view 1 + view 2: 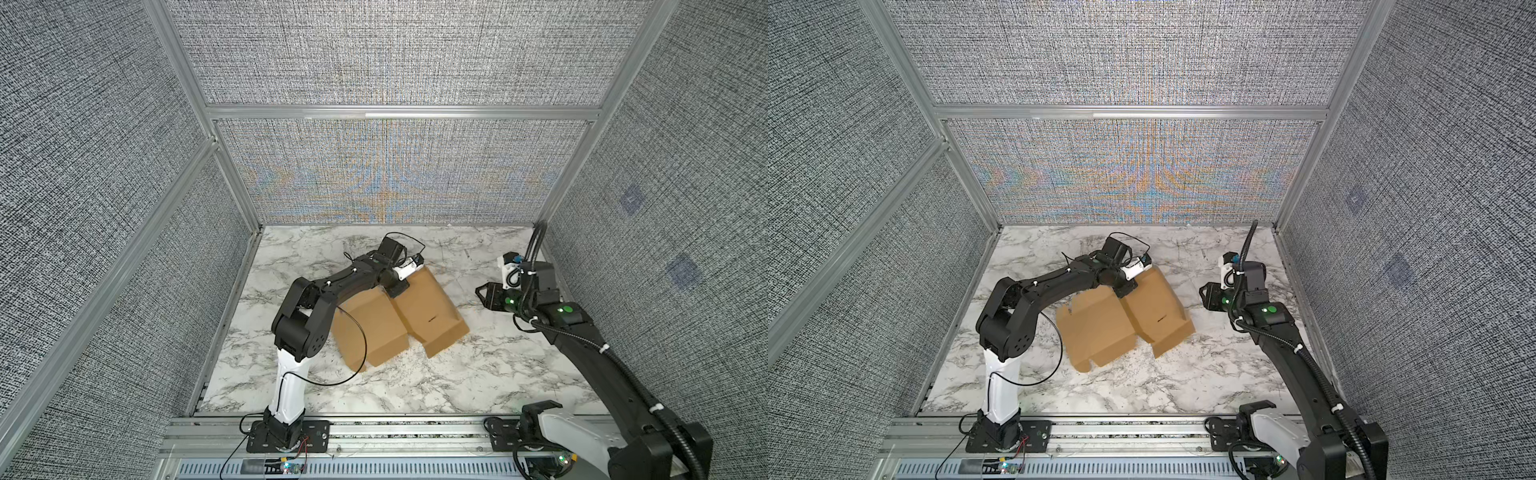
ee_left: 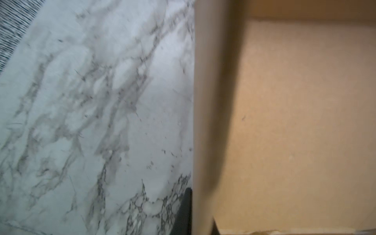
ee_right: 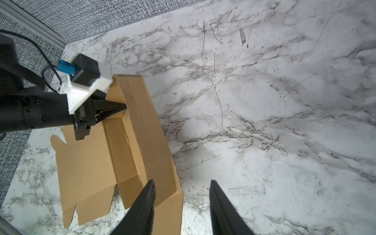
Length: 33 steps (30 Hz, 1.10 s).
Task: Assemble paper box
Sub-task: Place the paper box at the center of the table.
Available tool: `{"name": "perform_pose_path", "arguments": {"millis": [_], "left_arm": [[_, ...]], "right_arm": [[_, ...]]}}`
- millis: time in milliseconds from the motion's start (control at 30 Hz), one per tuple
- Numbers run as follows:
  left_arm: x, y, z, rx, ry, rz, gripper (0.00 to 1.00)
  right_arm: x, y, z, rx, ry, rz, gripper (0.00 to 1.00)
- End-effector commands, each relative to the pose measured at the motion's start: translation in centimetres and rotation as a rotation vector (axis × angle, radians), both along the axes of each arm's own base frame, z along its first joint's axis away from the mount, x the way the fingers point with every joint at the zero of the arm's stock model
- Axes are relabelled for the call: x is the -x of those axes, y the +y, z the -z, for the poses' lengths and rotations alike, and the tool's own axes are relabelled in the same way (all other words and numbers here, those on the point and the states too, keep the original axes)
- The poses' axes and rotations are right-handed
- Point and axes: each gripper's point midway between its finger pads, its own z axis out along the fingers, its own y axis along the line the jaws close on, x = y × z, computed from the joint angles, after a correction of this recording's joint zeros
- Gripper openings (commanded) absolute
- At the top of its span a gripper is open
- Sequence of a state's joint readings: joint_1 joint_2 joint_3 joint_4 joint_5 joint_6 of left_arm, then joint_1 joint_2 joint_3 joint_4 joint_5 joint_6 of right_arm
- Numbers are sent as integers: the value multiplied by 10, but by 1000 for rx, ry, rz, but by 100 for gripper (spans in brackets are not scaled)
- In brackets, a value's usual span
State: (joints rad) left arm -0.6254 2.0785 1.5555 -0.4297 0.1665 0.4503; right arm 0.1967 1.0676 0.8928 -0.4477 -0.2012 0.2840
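The paper box (image 1: pixel 428 309) (image 1: pixel 1100 332) is a tan cardboard sheet, partly folded, lying mid-table in both top views. One long panel stands up along its right side (image 3: pixel 142 126), while the flat panels and tabs lie beside it (image 3: pixel 85 162). My left gripper (image 1: pixel 401 287) (image 1: pixel 1127 289) (image 3: pixel 124 106) is shut on the far end of that raised panel. In the left wrist view the panel's edge (image 2: pixel 203 122) runs between the dark fingers (image 2: pixel 185 213). My right gripper (image 1: pixel 482 294) (image 1: pixel 1204 294) (image 3: pixel 182 182) hangs open to the right of the box, holding nothing.
The marble-patterned table (image 1: pixel 415 386) is enclosed by grey fabric walls on aluminium frames (image 1: pixel 399 112). Both arm bases sit on a metal rail along the front edge (image 1: pixel 395 432). A black cable loop (image 1: pixel 357 365) from the left arm hangs over the box's near left corner.
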Motion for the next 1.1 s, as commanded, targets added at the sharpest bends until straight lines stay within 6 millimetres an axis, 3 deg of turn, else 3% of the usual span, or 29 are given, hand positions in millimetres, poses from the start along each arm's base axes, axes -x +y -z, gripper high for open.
{"name": "perform_pose_path", "arguments": {"millis": [0, 200, 333, 367, 433, 633, 767, 1067], "left_arm": [[7, 12, 10, -102, 24, 45, 0], [-2, 14, 18, -156, 32, 39, 4], [0, 15, 23, -170, 46, 49, 17], [1, 14, 22, -167, 47, 53, 21], [-1, 12, 14, -152, 36, 49, 32], [-7, 4, -31, -95, -26, 40, 48], [-12, 5, -46, -96, -60, 26, 50], [-8, 12, -76, -60, -106, 22, 51]], "right_arm": [[2, 6, -1, 32, -7, -50, 45], [-10, 38, 21, -15, 47, -110, 45], [-19, 52, 37, -43, 95, -123, 45], [-28, 55, 27, -48, 74, -125, 44], [-32, 56, 30, -37, 85, -126, 44], [-37, 50, 45, 17, 148, -108, 44], [-37, 43, 55, 35, 191, -77, 44], [-24, 48, 41, 14, 187, -97, 44]]}}
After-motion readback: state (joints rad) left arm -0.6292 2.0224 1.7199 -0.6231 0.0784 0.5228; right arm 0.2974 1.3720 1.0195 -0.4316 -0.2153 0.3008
